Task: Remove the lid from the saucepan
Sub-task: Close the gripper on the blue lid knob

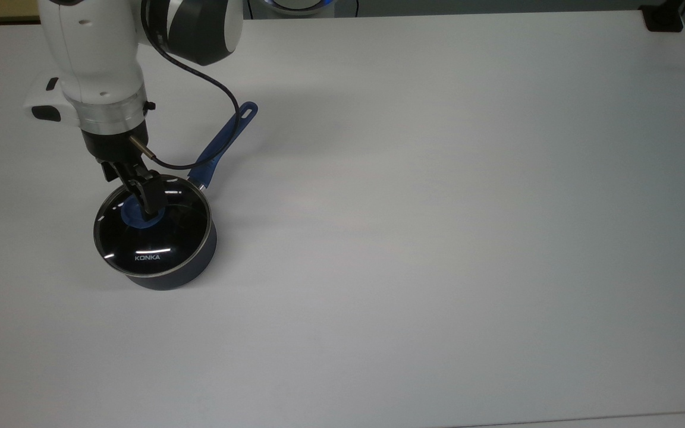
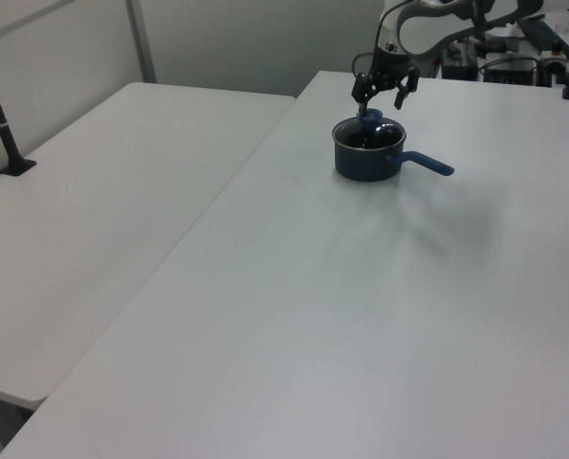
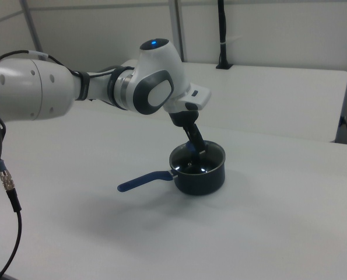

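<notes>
Lid (image 1: pixel 151 235) sits on saucepan (image 1: pixel 167 276), top view's left, on white surface (image 1: pixel 437 238). Gripper (image 1: pixel 147 205) down at blue knob (image 1: pixel 137 217); jaws wide open, not closed on knob. Glass disc, metal rim: stiff, smooth, breakable, likely moderate weight; knob best hold, lift straight up. Pan light, may slide or turn. Long blue handle (image 1: pixel 223 142) points far, beside black cable (image 1: pixel 223 107) from arm; nothing else near pan
</notes>
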Controlling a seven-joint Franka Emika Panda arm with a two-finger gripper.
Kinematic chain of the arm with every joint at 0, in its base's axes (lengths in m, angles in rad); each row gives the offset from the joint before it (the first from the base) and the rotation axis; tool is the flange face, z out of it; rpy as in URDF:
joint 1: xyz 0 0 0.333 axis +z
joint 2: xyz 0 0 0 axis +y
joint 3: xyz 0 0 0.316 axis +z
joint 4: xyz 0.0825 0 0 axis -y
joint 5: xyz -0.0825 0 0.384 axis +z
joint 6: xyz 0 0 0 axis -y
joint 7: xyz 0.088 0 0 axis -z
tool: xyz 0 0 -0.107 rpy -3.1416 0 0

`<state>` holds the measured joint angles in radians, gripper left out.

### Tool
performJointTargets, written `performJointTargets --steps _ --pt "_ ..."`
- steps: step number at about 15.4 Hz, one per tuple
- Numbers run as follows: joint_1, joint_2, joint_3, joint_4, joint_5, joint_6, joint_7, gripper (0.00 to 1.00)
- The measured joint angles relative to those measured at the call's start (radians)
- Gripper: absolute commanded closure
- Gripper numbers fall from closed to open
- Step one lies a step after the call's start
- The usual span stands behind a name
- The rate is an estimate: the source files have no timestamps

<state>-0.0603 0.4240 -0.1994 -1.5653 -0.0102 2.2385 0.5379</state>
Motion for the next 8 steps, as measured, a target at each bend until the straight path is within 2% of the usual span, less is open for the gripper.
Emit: performJointTargets --steps 4,8 --pt "0.0 0.0 0.0 0.02 0.0 0.0 -0.016 0.0" --pt "0.001 0.0 0.003 0.026 0.006 0.0 -0.212 0.0"
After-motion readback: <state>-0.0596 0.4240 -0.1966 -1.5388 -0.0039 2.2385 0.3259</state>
